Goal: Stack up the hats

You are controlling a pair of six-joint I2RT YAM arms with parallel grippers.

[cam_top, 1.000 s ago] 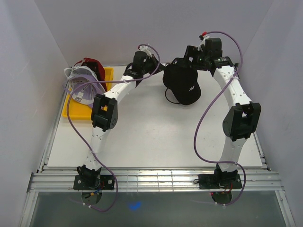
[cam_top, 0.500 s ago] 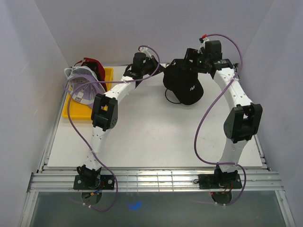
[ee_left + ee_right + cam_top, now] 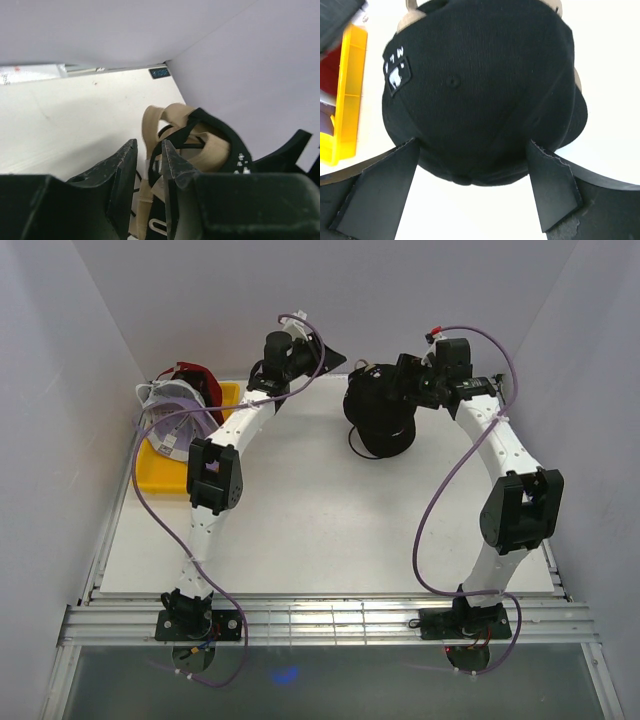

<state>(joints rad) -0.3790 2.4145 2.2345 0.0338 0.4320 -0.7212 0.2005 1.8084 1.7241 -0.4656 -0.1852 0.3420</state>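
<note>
Top external shows white table (image 3: 300,510), pale walls (image 3: 200,300); right pincer (image 3: 472,150) grasps black cap (image 3: 380,415), left pincer (image 3: 148,150) seemingly clenched

Black cap (image 3: 380,412) at the far middle of the surface (image 3: 320,520), tipped on its side. Rounded crown and top button turned toward the right end effector (image 3: 470,145), flanked by its fingers at both sides of the crown. Small white logo on the front panel, tan lining inside, back strap loop hanging low. Dark red cap (image 3: 192,376), lavender cap (image 3: 180,400) and white cap (image 3: 160,435) bunched together on the yellow tray (image 3: 165,475) at far left, hard to tell apart.
</note>
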